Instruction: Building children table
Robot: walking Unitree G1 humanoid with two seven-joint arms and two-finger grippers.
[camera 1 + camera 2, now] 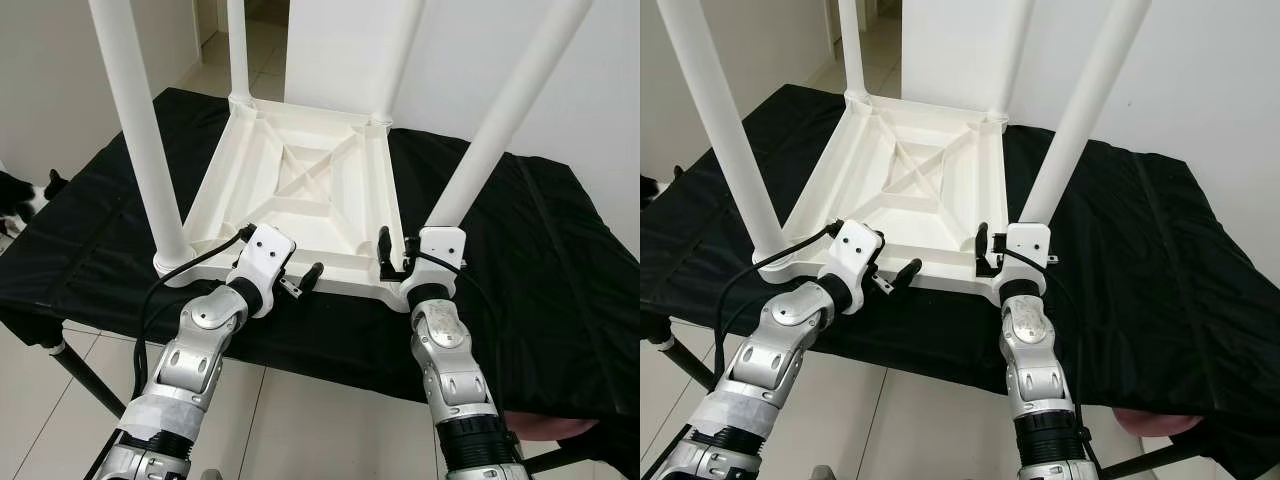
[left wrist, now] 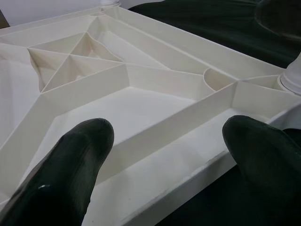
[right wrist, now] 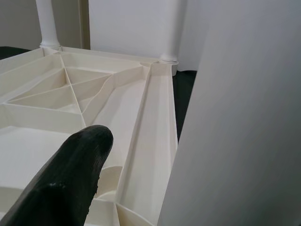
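Inverted children's table (image 1: 300,190), four legs fitted; left gripper (image 1: 300,280) open at its near rim, right gripper (image 1: 393,255) open at the adjacent leg (image 1: 490,140); next: seating it firmly

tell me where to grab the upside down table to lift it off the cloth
Probably by the two near legs, low down by their sockets, from the robot's side. The table lies top-down with the near-left leg and near-right leg upright, and the right claw is already at one base.
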